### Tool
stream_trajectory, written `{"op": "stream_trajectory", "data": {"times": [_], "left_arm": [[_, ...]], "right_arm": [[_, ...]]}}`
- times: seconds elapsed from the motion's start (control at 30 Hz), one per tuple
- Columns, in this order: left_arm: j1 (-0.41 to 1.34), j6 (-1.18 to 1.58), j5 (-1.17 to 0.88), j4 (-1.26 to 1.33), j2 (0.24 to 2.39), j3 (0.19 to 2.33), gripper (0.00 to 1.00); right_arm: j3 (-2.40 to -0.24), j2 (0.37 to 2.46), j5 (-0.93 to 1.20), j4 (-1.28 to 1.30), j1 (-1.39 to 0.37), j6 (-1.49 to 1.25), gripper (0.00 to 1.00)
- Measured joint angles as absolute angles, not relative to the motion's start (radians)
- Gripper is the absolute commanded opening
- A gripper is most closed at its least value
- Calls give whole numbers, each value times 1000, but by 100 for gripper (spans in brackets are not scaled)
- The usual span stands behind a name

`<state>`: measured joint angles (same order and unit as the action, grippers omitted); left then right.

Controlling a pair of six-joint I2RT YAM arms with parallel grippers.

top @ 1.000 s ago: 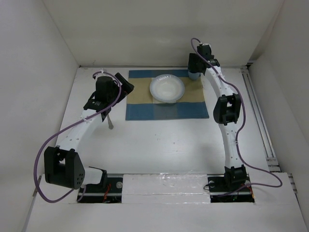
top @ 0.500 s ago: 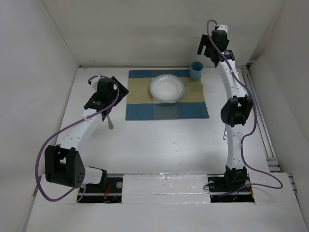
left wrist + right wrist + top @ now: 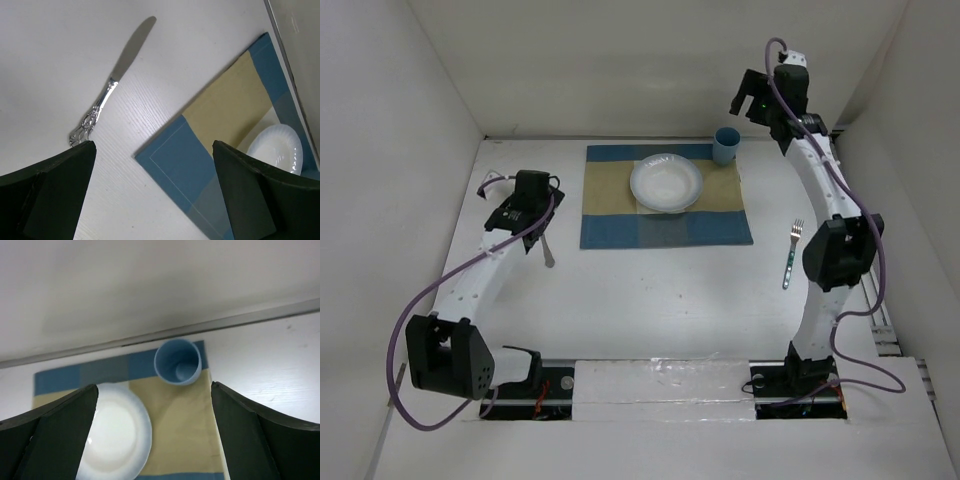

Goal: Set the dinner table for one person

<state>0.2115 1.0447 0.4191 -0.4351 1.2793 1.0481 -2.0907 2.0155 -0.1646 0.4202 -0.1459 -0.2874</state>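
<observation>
The dinner table (image 3: 650, 300), a wide white top, spreads out ahead of my two bases. A blue-and-tan placemat (image 3: 665, 215) lies on it toward 12 o'clock. A white plate (image 3: 666, 184) sits on the mat, nearer its far edge. A blue cup (image 3: 726, 146) stands upright at the mat's 1 o'clock corner, close to the plate but not touching it. On the bare top at 3 o'clock from the mat lies a fork (image 3: 791, 254), tines toward 12 o'clock, clear of the cloth. A knife (image 3: 107, 97) lies on the bare top off the mat's 8 o'clock corner, partly under my left arm in the overhead view. My left gripper (image 3: 153, 145) hangs above the gap between knife and mat, jaws spread wide and empty. My right gripper (image 3: 154, 386) is raised high over the cup and plate at about 1 o'clock, also wide apart and holding nothing.
</observation>
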Motion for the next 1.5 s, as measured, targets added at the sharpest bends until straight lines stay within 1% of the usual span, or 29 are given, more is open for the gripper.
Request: {"op": "stream_trajectory", "data": {"times": [0.13,0.23,0.33,0.47,0.6,0.77,0.8,0.87,0.97,1.0,1.03,1.07,1.1,1.17,1.3,1.43,1.5], "left_arm": [[187,1060,439,-479,1278,1061,100],[169,1050,430,-519,1345,1114,100],[124,986,336,-534,1456,1192,100],[-2,860,174,-542,1640,1267,100],[-35,760,121,-577,1760,1292,100],[-21,698,101,-612,1812,1294,100],[-20,690,100,-614,1816,1294,98],[-21,680,99,-617,1828,1294,89],[-21,666,89,-617,1865,1293,79],[-21,661,89,-617,1887,1293,74],[-21,652,96,-625,1907,1295,74],[-21,647,94,-628,1911,1305,72],[-21,638,101,-627,1913,1305,66],[-21,632,102,-632,1921,1311,64],[-21,625,99,-633,1925,1315,54],[-21,624,97,-639,1936,1327,50],[-21,622,93,-647,1946,1341,46]], "right_arm": [[-1951,1945,25,359,-56,-373,100],[-1881,1909,49,343,-13,-403,100],[-1785,1837,57,332,-31,-413,100],[-1634,1702,76,300,-85,-422,100],[-1546,1596,95,263,-117,-433,100],[-1532,1568,135,212,-131,-443,100],[-1528,1568,144,207,-133,-443,100],[-1520,1568,161,207,-139,-447,100],[-1485,1564,187,185,-140,-465,100],[-1473,1563,198,177,-139,-471,100],[-1462,1563,210,168,-139,-477,100],[-1449,1562,220,159,-139,-484,100],[-1438,1559,227,154,-139,-489,100],[-1418,1550,240,147,-139,-496,100],[-1392,1517,262,138,-136,-503,100],[-1390,1480,286,119,-123,-506,100],[-1384,1458,292,102,-113,-507,100]]}}
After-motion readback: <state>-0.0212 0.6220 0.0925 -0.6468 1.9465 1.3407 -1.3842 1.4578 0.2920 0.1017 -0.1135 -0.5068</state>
